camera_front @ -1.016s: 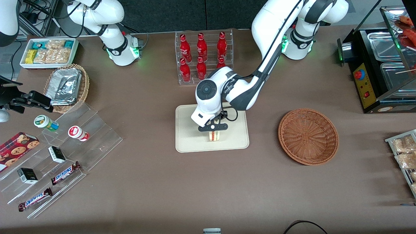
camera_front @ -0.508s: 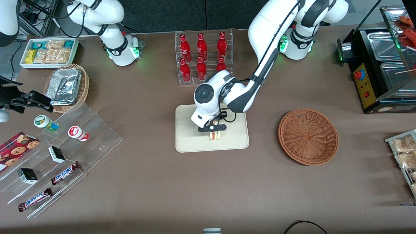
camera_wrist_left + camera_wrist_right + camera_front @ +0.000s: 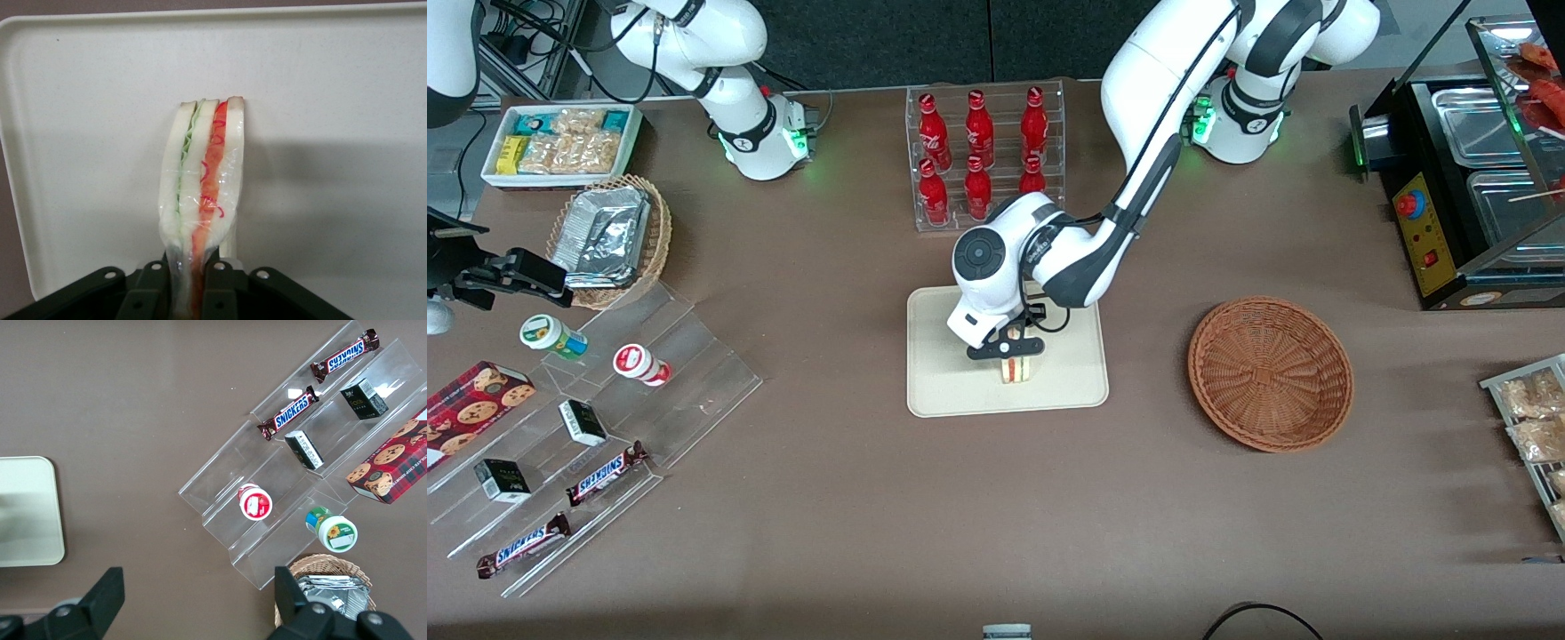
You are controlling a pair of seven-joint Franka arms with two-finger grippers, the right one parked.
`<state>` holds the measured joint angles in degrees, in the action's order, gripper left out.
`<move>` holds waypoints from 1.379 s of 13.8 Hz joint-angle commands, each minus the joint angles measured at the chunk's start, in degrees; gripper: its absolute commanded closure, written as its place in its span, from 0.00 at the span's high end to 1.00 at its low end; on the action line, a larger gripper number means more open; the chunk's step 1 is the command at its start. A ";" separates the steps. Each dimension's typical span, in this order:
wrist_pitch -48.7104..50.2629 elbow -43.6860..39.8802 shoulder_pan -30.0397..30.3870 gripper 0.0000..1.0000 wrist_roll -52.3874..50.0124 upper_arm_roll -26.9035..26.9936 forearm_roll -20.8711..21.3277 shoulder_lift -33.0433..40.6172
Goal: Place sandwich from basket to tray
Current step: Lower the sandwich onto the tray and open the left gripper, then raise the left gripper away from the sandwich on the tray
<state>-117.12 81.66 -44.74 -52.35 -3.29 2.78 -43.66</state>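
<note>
Over the tray, the claw is gripping the sandwich by one end, clamped, holding it upright for release; basket sitting empty.

Brown table surface fills almost the whole scene, matte, evenly lit from overhead with soft shadows. Dark wall panel runs along the table's edge farthest from the front camera. Cables and grey floor show past the table corner at the parked arm's end. A black cable loop lies at the nearest edge.
</note>
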 commanded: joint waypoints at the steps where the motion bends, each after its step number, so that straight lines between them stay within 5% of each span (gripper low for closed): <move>1: 0.93 -2.12 -1.40 0.99 -1.01 1.01 0.91 -1.25; 19: 4.97 -4.05 0.79 1.00 3.37 1.45 3.11 4.54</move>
<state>-114.19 76.92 -44.55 -51.40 -2.28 4.92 -41.46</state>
